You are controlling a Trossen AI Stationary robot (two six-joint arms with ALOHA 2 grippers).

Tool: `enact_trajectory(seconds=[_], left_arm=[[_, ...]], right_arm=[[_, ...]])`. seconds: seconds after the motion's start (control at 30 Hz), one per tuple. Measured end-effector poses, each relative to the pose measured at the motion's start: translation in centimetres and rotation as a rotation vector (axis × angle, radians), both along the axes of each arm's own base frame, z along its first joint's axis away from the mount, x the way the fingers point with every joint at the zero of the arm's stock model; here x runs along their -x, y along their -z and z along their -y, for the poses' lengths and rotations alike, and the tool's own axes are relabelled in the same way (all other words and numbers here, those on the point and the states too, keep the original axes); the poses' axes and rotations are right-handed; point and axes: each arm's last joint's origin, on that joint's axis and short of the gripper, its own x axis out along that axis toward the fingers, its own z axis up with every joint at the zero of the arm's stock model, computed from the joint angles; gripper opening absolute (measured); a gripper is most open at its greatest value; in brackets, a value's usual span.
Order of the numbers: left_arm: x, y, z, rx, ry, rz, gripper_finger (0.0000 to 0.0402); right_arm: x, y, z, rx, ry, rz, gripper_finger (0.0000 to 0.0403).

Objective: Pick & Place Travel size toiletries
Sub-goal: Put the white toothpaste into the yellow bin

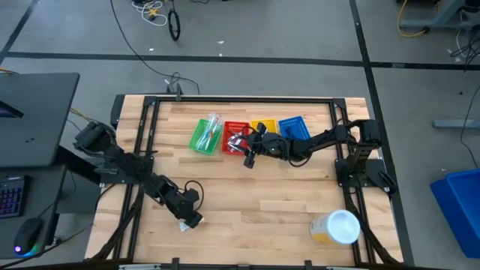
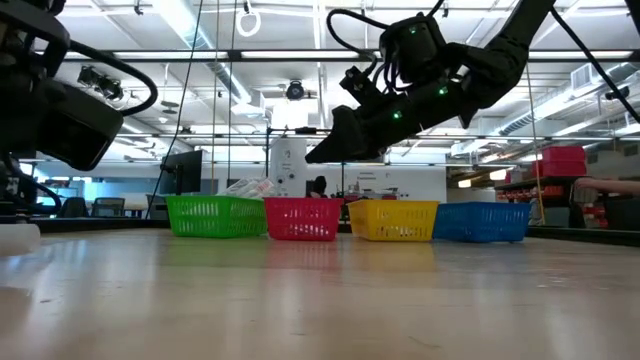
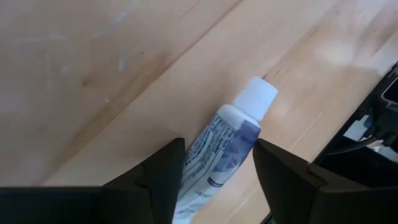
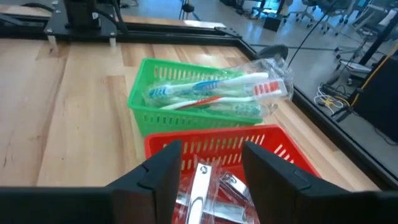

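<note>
Wooden planks made up the bench (image 1: pixel 262 210), and near its front left edge the left hand (image 3: pixel 214 165) was lowered over a small white-blue tube (image 3: pixel 227 146) that lay flat on the wood. Its two dark fingers (image 3: pixel 161 177) stood apart on either side of the tube's body, not yet pressing it, with the white cap pointing away from the wrist; that straddling placement looked like the set-up for closing on the tube. Just past the cap was open wood, and the dark metal frame at the bench's edge ran well off to the side, so the tube had ample room. Far across the bench, a row of four baskets sat along the back: a green basket (image 1: pixel 204 136), a red basket (image 1: pixel 235 137), a yellow basket (image 1: pixel 264 126) and a blue basket (image 1: pixel 293 127). The right hand (image 4: pixel 205 171) hovered above the red basket with its fingers apart and nothing between them, directly over small clear-wrapped silvery items (image 4: pixel 214 193) in that basket. Wrapped toothbrushes (image 4: pixel 214 90) lay lengthwise in the green basket, one end jutting over its rim. A large white-lidded yellow jar (image 1: pixel 336 227) lay near the front right corner, well apart from both hands. Nothing stood between the tube and the baskets except open wood.
</note>
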Motion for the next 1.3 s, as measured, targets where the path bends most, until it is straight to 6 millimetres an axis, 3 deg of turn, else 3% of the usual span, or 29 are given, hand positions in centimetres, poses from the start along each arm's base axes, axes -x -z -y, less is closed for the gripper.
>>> enact_trajectory(seconds=[0.43, 0.63, 0.83, 0.93, 1.1, 1.3], left_arm=[[0.1, 0.2, -0.2, -0.059, 0.054, 0.023, 0.0087], [-0.7, 0.0, -0.5, -0.058, 0.046, 0.092, 0.0079], [-3.5, -1.8, -1.8, -0.158, 0.083, 0.232, 0.0078], [-5.1, -2.8, -3.4, -0.224, 0.122, 0.261, 0.0078], [-8.4, -5.5, -7.7, -0.396, 0.134, 0.327, 0.0078], [-12.0, -10.5, -12.9, -0.752, 0.18, 0.52, 0.0078]], right_arm=[[0.1, 0.2, 0.0, -0.027, 0.013, -0.009, 0.0178], [0.0, 0.2, -0.2, -0.025, 0.007, -0.01, 0.0188], [0.3, -0.1, -1.3, 0.026, -0.041, -0.067, 0.0187], [1.6, -1.1, -2.4, 0.008, -0.034, -0.173, 0.0181], [5.7, -2.8, -3.7, -0.084, 0.111, -0.411, 0.0174], [9.7, -4.3, -4.7, -0.267, 0.221, -0.551, 0.0165]])
